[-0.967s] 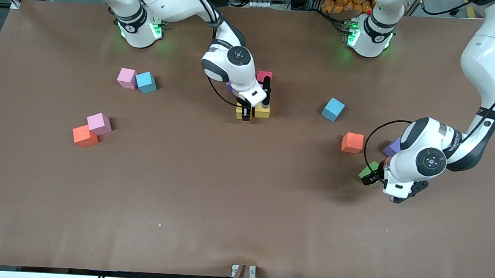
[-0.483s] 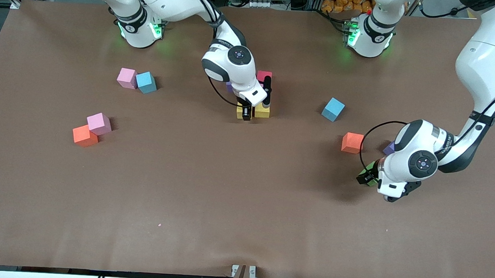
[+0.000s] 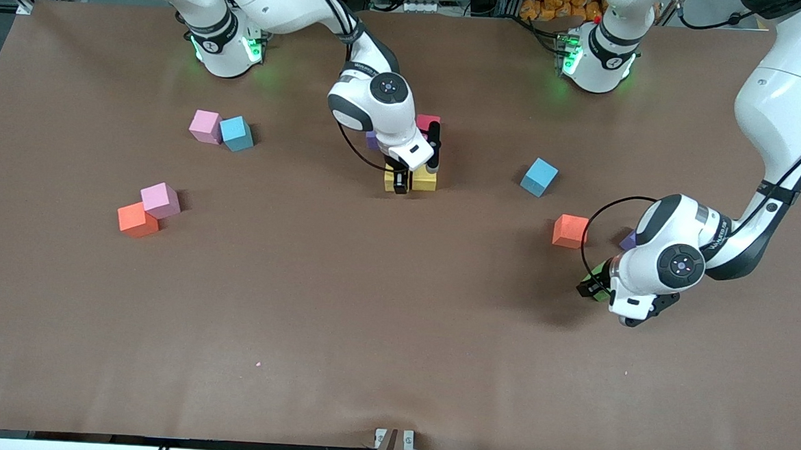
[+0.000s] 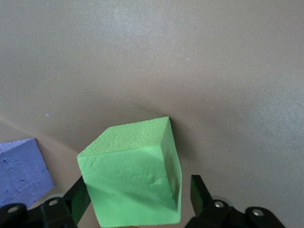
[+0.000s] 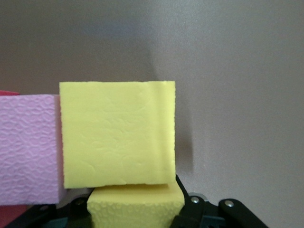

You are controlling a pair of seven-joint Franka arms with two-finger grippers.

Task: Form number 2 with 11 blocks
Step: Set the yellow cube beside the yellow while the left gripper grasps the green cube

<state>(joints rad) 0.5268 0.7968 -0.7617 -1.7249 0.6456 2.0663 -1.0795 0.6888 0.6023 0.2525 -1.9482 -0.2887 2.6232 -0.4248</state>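
The left gripper, jaws not yet touching, is closing around the green block; squeeze squarely. The right gripper is clenching a yellow block against the other yellow block.

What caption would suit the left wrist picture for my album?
The left hand straddles a green foam cube on the brown table, a purple foam cube beside it.

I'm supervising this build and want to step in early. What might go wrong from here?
1. The green foam cube sits skewed between the fingers of the left claw; closing may twist it or squeeze it out.
2. The right claw holds a yellow foam cube against the placed yellow cube; releasing could nudge the row.
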